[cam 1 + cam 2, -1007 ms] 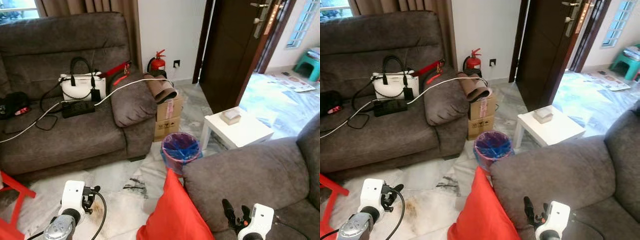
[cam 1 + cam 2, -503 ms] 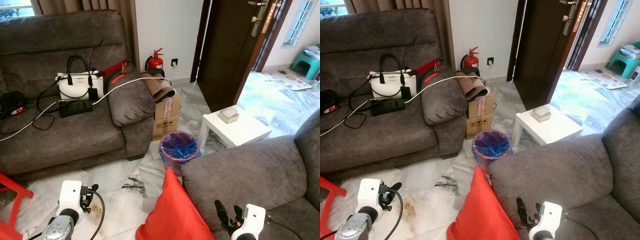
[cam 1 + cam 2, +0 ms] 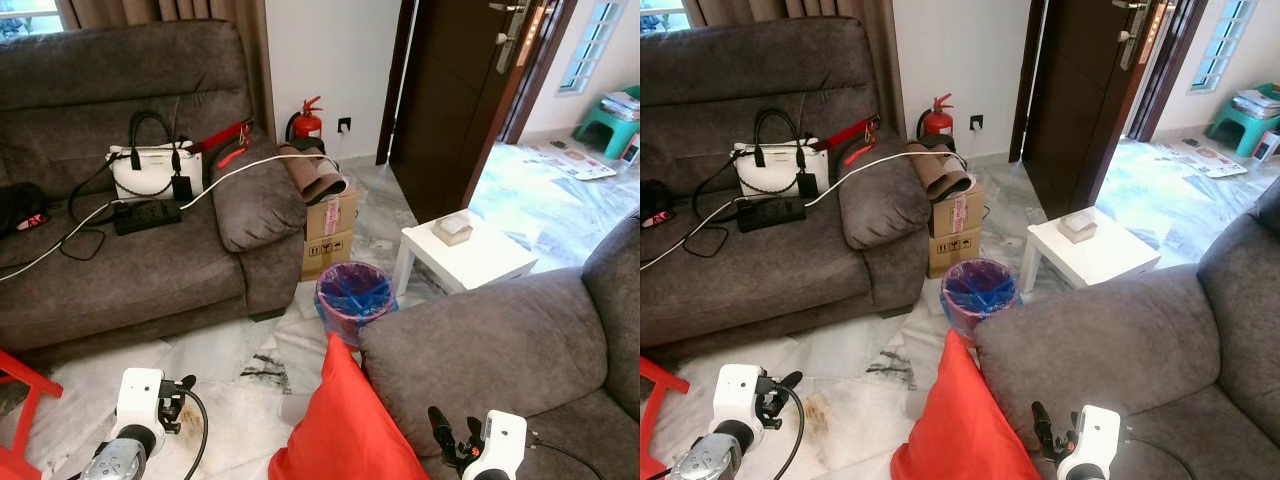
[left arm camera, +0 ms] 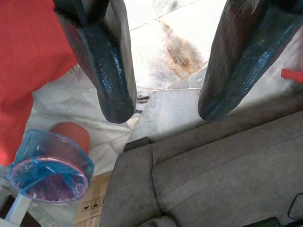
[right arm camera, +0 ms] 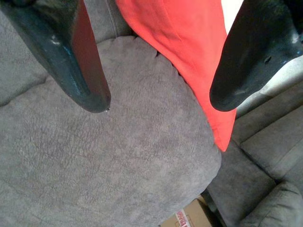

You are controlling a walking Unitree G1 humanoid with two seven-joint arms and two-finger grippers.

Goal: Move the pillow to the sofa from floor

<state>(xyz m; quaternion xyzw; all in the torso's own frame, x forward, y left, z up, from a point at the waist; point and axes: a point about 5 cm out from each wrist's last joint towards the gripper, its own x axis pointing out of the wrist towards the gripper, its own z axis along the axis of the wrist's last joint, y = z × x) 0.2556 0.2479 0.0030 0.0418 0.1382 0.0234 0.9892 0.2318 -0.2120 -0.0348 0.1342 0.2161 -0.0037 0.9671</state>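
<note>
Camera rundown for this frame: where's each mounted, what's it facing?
Left/right eye: head stereo pair, facing forward and down at the red pillow, bin and far sofa; left gripper and right gripper low in frame.
Left wrist: along its open fingers to floor, bin, sofa.
Right wrist: along open fingers to near sofa arm, pillow.
All share the pillow.

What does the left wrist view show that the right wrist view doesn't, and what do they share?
Left wrist alone: the bin with a blue bag, the stained floor tiles and the far sofa's seat, seen between the open left gripper fingers. Right wrist alone: the near sofa's armrest, under the open right gripper. Both: the red pillow and a cardboard box.
</note>
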